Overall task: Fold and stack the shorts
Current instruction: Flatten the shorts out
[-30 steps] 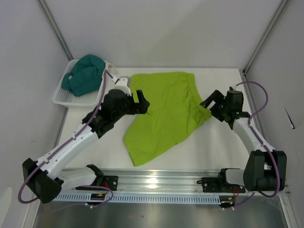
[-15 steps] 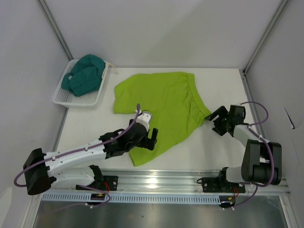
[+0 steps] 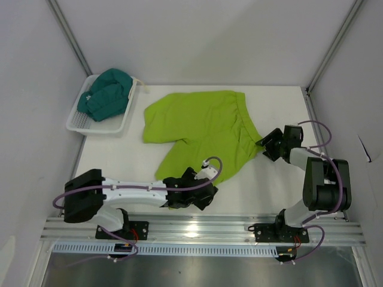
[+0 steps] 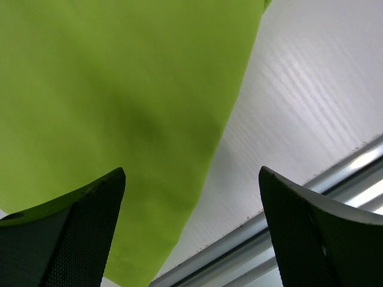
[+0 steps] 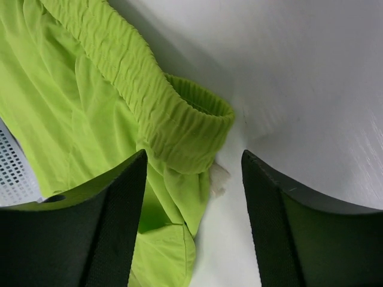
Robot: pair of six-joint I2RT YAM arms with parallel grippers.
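Top external view: we see the lime green shorts (image 3: 200,125) spread flat across the middle of the white table (image 3: 119,161), with one leg reaching toward the near edge. The left gripper (image 3: 200,194) lies low at that near leg's hem, its arm stretched along the front of the table. In the left wrist view its fingers (image 4: 72,233) stand wide apart with nothing between them, above the green hem and the bare tabletop beside it. The right gripper (image 3: 267,143) sits at the right-hand corner of the waistband (image 5: 179,128). From the right wrist view we find its fingers parted, the gathered elastic corner lying between and just ahead of them. Neither pad presses the cloth, so it grasps nothing. A small pale tag (image 5: 218,179) shows under that corner. The dark teal shorts (image 3: 108,92) lie bunched in the white mesh basket (image 3: 99,127) at the table's far left corner, well apart from the green pair.
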